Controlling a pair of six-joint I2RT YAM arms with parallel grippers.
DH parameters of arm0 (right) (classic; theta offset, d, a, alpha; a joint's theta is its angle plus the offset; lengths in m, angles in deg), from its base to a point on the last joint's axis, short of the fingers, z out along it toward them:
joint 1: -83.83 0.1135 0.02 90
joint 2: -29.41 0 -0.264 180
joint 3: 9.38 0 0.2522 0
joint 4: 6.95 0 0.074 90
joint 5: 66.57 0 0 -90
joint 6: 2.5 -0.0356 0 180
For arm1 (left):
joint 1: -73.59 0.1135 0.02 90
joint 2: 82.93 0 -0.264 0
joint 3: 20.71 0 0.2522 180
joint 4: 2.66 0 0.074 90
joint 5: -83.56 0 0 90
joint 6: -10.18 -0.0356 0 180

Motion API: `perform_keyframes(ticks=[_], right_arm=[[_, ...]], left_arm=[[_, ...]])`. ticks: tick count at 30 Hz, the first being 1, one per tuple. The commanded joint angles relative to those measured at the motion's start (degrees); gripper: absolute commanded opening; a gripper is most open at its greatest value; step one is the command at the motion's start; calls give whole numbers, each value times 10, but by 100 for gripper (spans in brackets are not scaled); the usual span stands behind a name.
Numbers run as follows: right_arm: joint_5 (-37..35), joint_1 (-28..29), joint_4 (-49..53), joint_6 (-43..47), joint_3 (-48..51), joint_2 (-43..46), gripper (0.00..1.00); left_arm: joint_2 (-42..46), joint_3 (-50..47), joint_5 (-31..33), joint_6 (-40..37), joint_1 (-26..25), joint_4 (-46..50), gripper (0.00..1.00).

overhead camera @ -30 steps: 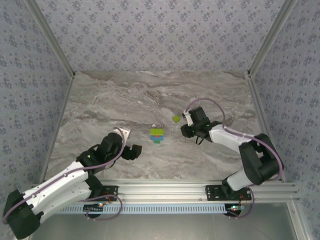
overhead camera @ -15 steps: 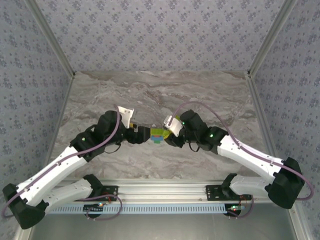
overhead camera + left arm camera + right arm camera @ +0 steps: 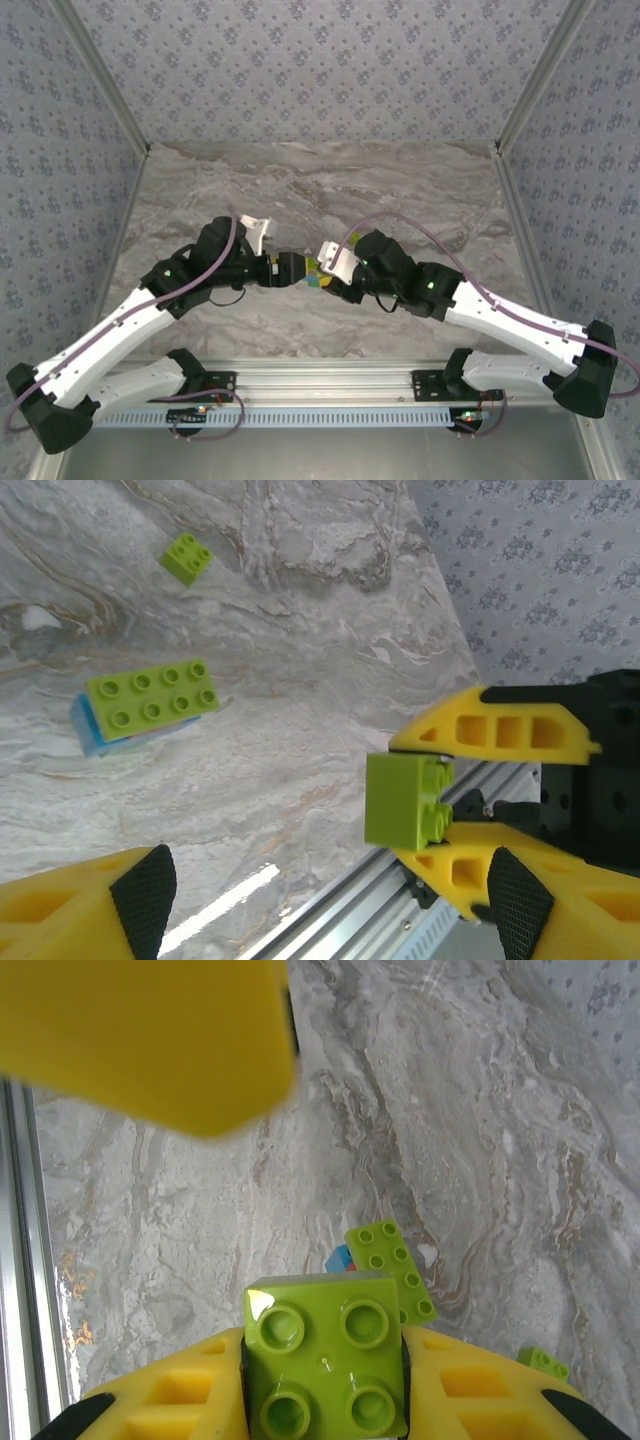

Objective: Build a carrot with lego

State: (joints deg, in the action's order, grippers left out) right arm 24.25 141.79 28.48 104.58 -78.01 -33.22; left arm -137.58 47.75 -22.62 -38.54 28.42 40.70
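Top external: marbled table (image 3: 400,190); patterned walls (image 3: 320,70)

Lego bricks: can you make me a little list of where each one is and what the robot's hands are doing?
held piece: lime brick with four studs
right gripper: jaws shut on the lime brick
left gripper: jaws open, nothing between them
stack: lime eight-stud piece on blue, lying on the table
loose piece: small lime brick, apart from the stack
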Motion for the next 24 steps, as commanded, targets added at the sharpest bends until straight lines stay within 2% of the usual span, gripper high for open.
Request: perform_keyframes(ticks=[1, 8, 14, 24], right_arm=[[-14, 13, 10, 10, -27, -2, 34], [-22, 31, 14, 9, -39, -3, 34], [-31, 37, 11, 9, -40, -7, 34], [-37, 35, -10, 18, -43, -25, 34]], left_arm=[[-11, -11, -39, 32, -4, -51, 84], [-22, -24, -55, 48, 2, -92, 78], [-17, -38, -72, 73, 14, -127, 68], [-26, -52, -110, 100, 17, -166, 66]])
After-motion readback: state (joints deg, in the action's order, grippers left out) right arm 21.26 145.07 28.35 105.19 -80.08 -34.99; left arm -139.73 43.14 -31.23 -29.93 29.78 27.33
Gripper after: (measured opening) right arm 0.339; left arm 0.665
